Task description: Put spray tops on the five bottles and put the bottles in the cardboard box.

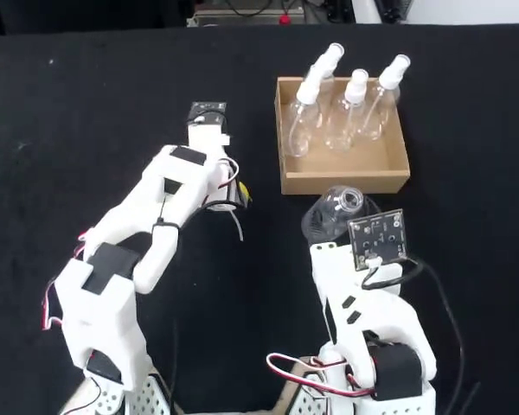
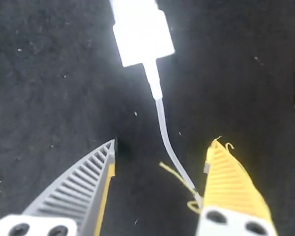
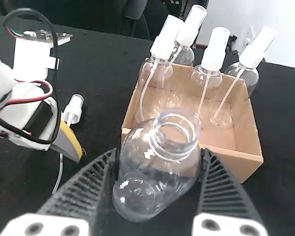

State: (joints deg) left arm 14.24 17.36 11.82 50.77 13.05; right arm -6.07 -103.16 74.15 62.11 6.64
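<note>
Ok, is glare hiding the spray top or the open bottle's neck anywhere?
Left wrist view: the spray top washes out to flat white, its tube reads against the dark cloth. Right wrist view: only small highlights on the bottle, neck rim readable.

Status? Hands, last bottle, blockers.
Left hand open over loose spray top. Right hand shut on uncapped bottle, beside box. Four capped bottles in box. Nothing between top and bottle.
</note>
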